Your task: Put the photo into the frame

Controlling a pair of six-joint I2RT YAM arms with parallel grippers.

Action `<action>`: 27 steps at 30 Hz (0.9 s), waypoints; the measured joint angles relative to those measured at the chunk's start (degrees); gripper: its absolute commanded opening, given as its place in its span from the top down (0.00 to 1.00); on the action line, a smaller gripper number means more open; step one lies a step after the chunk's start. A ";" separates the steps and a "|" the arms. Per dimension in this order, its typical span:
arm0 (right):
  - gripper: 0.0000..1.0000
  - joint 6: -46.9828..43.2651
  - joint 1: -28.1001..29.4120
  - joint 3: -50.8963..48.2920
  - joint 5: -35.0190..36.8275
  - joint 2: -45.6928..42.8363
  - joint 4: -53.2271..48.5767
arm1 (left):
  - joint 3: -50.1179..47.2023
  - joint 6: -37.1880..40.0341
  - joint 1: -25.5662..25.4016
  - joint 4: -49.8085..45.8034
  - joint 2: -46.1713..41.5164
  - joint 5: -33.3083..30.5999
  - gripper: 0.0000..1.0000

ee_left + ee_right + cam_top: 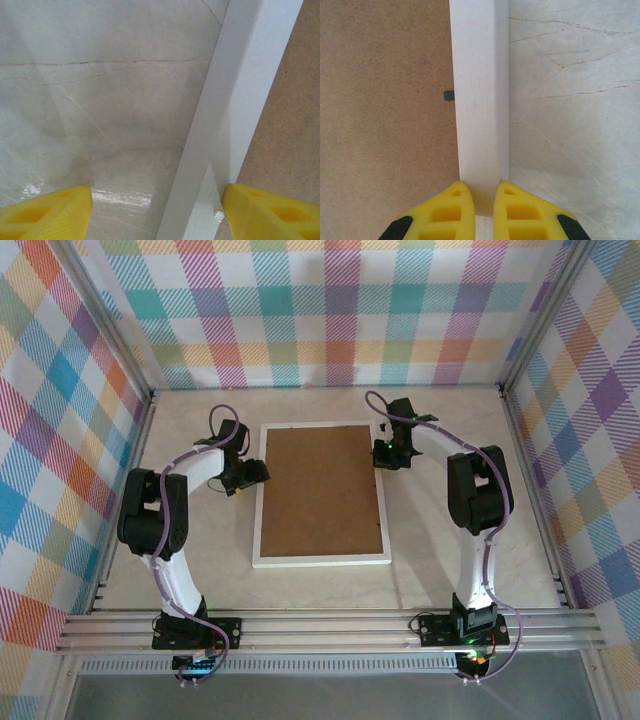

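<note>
The frame (320,560) lies face down mid-table, brown board (320,490) up. The left claw (160,215) stands wide, holding nothing, straddling the frame's left border, one finger over the table (100,100), one over the board. The right claw (484,210) is closed to a slit over the right border; whether it touches is unclear

A fixed camera high over the 6 o'clock edge of the table (450,580) looks down on everything. Both wrist cameras point straight down, close up, at the frame (320,490), left at its 9 o'clock side, right at 3 o'clock; all three share it.
</note>
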 measured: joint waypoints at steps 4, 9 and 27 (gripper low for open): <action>0.90 0.24 0.00 0.00 -0.02 0.00 0.00 | -0.85 -0.83 -0.26 -0.11 -0.61 0.17 0.28; 0.90 0.61 0.00 0.00 0.00 0.00 -0.02 | -1.84 -2.43 -0.55 1.46 -0.66 0.96 0.29; 0.90 3.21 -0.46 0.07 0.28 0.00 -0.02 | 1.27 -3.82 -4.52 2.95 2.58 1.22 0.28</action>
